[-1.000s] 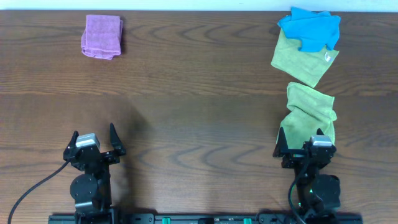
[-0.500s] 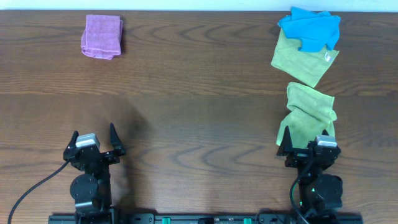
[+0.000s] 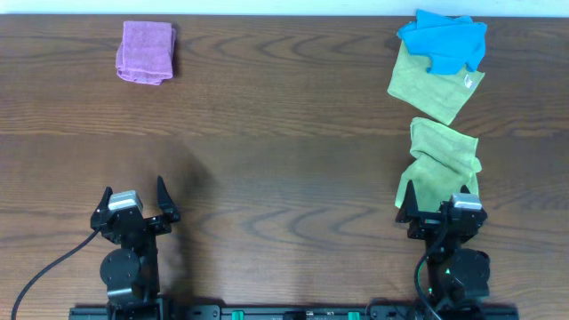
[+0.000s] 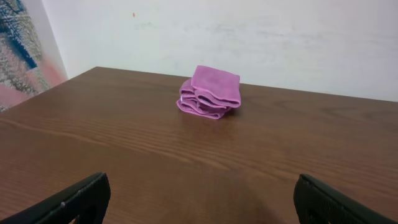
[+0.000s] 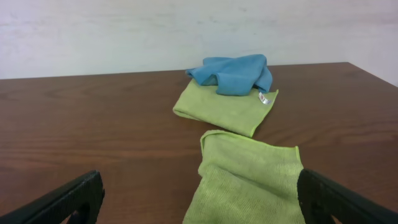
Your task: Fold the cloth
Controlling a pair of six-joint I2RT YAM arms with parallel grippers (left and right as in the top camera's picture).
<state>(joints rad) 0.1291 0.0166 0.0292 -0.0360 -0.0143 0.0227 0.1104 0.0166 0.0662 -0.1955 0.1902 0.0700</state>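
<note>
Woodgrain table point(image 3: 284, 133), your left gripper point(image 3: 134, 188) and right gripper point(image 3: 439, 197) both spread wide. Left wrist catches the folded purple pad point(image 4: 210, 93) stacked in plush layers; overhead flattens it.

No writing, brand, number or sign can be read in any of the views. The only label in sight is a small white tag point(image 5: 264, 98) on the edge of the farther green cloth point(image 5: 221, 112), well ahead of the right fingers point(image 5: 68, 200) and just below the blue cloth point(image 5: 233, 73). Any print on it is too small to make out, from the wrist or from overhead.
</note>
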